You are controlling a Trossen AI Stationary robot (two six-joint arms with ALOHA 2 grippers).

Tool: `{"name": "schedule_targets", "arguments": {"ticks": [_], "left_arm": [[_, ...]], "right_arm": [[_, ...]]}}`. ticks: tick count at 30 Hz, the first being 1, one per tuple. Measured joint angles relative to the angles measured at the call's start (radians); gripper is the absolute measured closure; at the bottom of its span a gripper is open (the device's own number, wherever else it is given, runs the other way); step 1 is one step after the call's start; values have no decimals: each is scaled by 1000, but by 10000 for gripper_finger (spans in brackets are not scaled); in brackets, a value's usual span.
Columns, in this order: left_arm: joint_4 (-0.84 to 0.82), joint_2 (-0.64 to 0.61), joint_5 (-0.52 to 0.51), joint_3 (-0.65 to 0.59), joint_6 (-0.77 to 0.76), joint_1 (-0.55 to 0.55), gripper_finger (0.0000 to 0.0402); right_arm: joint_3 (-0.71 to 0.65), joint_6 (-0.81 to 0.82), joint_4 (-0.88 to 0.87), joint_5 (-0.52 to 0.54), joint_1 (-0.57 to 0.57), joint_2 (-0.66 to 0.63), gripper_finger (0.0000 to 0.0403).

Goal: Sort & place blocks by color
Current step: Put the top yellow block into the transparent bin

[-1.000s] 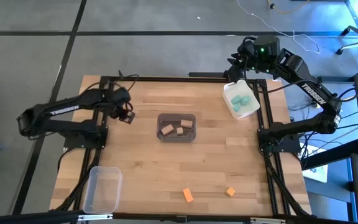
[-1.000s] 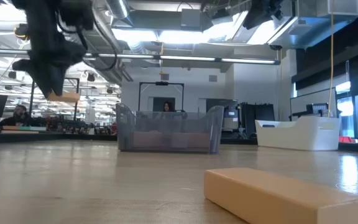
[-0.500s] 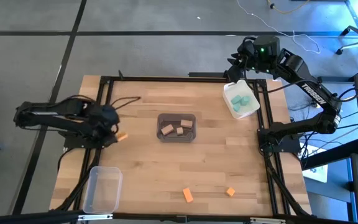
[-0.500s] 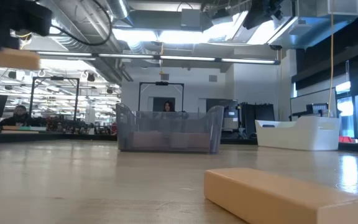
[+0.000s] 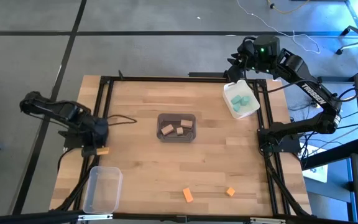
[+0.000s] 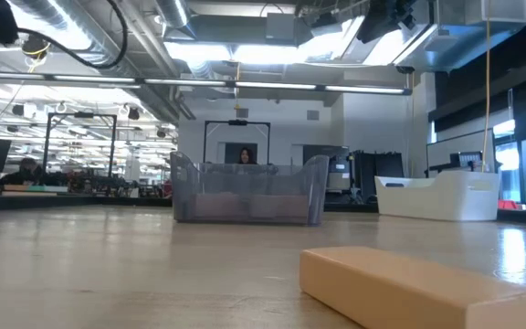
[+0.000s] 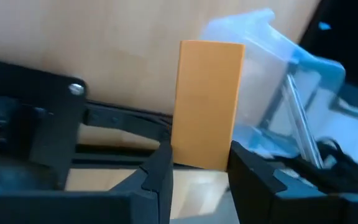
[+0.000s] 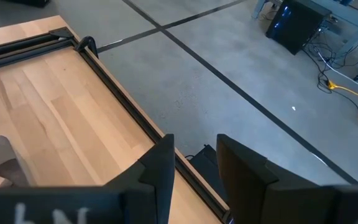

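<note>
Moved: your left gripper (image 5: 98,148) swung from the upper left of the high view down toward the lower left, carrying the orange block (image 7: 207,102) with it.
Left gripper: it was clamped on that orange block, one finger on each side, just above the clear bin (image 5: 102,190) at the lower left.
Right gripper: it (image 8: 194,162) hung past the table's edge at the upper right, fingers apart and holding nothing.
Other blocks: two loose orange blocks (image 5: 188,195) lay at the lower middle; the teal blocks (image 5: 240,99) sat in the white bin (image 5: 231,109), the tan blocks (image 5: 177,129) in the grey bin (image 5: 176,117).
Step in hand: you were delivering orange to the clear bin, I'd judge.
Doing it well: carry on until the block is squarely over the bin's opening, not its rim, then lower before letting go.
</note>
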Motion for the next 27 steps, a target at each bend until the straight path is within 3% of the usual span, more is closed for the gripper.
{"name": "schedule_targets", "arguments": {"ticks": [7,17,23,27], "left_arm": [[186,59,91,0,-59,-130,289],[327,225,88,0,-197,-431,289],[502,337,-52,0,-289,-581,289],[532,429,-157,0,-346,-646,289]], "right_arm": [[0,1,0,0,0,0,283],[0,6,0,0,0,0,283],[0,6,0,0,0,0,283],[0,6,0,0,0,0,283]]}}
